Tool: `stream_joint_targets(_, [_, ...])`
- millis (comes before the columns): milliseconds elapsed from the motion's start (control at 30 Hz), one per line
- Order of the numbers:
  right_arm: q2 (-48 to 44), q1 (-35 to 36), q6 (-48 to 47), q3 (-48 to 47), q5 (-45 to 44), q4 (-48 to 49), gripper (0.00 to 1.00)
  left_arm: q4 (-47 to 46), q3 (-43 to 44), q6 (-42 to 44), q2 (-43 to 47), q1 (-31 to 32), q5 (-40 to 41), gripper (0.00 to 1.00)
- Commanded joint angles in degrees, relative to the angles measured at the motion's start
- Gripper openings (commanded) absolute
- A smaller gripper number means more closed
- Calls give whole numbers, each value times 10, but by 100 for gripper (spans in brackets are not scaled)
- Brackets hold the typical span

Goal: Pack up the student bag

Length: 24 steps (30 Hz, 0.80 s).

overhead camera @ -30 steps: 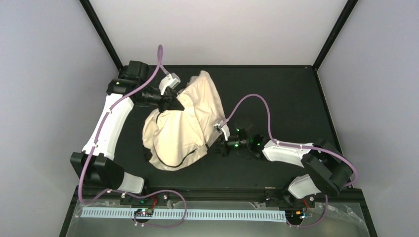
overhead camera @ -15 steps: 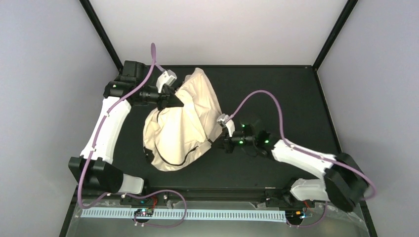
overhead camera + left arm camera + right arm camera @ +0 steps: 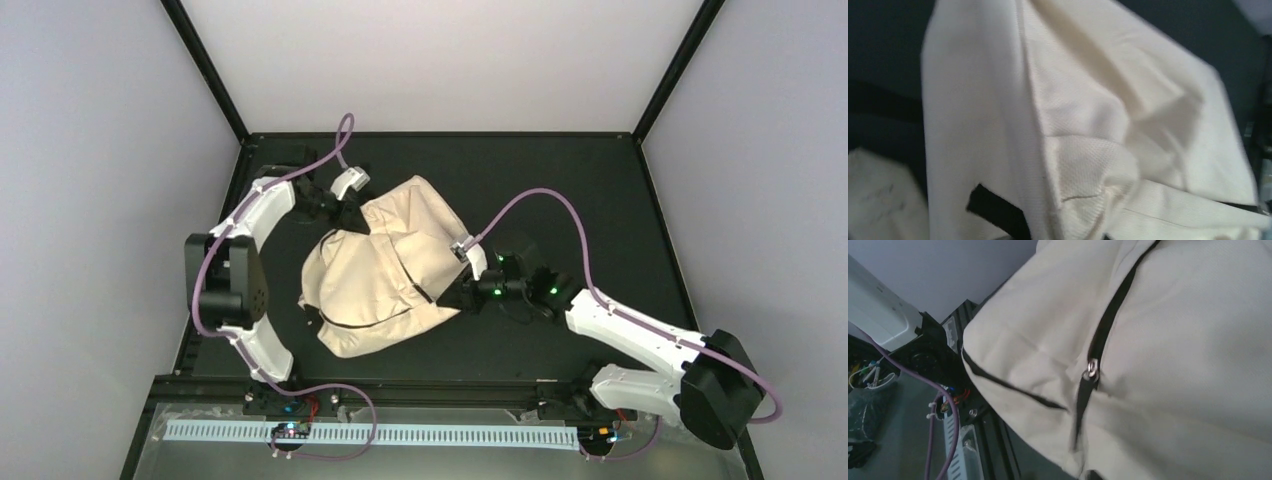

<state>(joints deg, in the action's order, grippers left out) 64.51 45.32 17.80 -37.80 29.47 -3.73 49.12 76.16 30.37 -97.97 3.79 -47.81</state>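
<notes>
In the upper left of the overhead frame my left arm is folding back toward the rear corner. Its left gripper (image 3: pixel 351 207) is sitting against the top left corner of the student bag (image 3: pixel 385 270). I am seeing no fingers in that wrist view, only cloth, so I cannot tell whether it is pinching anything. Compared with a second ago the bag is lying lower and flatter on the black table (image 3: pixel 590 190), and it is sitting further toward frame centre, its peak no longer reaching the back edge. I am reading that as the bag being dragged and laid out rather than opened, so nothing is being packed yet. Up close the fabric is showing as a cream, finely woven canvas, soft and creasing into broad folds, with a black strap (image 3: pixel 997 212) crossing the lower left of the left wrist view. Moving right, a dark zipper line (image 3: pixel 1113 310) is running down to a small metal zipper pull (image 3: pixel 1092 368). At centre right the right gripper (image 3: pixel 456 290) is pressing at the bag's right edge on a longer reach than before. Its grip is likewise hidden.
</notes>
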Motion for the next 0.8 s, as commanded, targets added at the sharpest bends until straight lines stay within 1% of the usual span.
stream_joint_targets(0, [11, -11, 18, -47, -20, -89, 70, -31, 73, 27, -39, -18, 98, 88])
stream_joint_targets(33, [6, -27, 23, -59, -34, -110, 96, -20, 83, 23, -43, -19, 108, 97])
stream_joint_targets(67, [-2, -53, 27, -65, -44, -121, 99, -7, 96, 15, -43, -20, 120, 99])
stream_joint_targets(167, [-40, -170, 39, -74, -74, -109, 100, 6, 149, -33, -34, -35, 178, 99])
stream_joint_targets(267, [-57, -284, 47, -87, -154, -60, 100, 12, 213, -86, -45, -77, 215, 99])
stream_joint_targets(333, [-41, -349, 53, -84, -190, -1, 100, 10, 242, -110, -49, -102, 228, 99])
stream_joint_targets(400, [-7, -416, 55, -86, -214, 35, 100, -11, 238, -134, -39, -131, 235, 99])
stream_joint_targets(467, [34, -449, 64, -91, -264, 52, 100, -53, 197, -155, -19, -161, 238, 99])
stream_joint_targets(533, [66, -457, 55, -92, -318, 67, 100, -121, 118, -163, 13, -182, 258, 99])
stream_joint_targets(600, [87, -458, 56, -77, -379, 97, 100, -211, 8, -163, 55, -193, 286, 99])
stream_joint_targets(633, [95, -458, 73, -64, -430, 114, 100, -260, -68, -160, 76, -194, 291, 99])
stream_joint_targets(667, [98, -458, 79, -51, -459, 131, 100, -326, -121, -155, 100, -194, 285, 99])
stream_joint_targets(767, [98, -458, 62, -6, -489, 185, 100, -447, -247, -162, 153, -191, 247, 99])
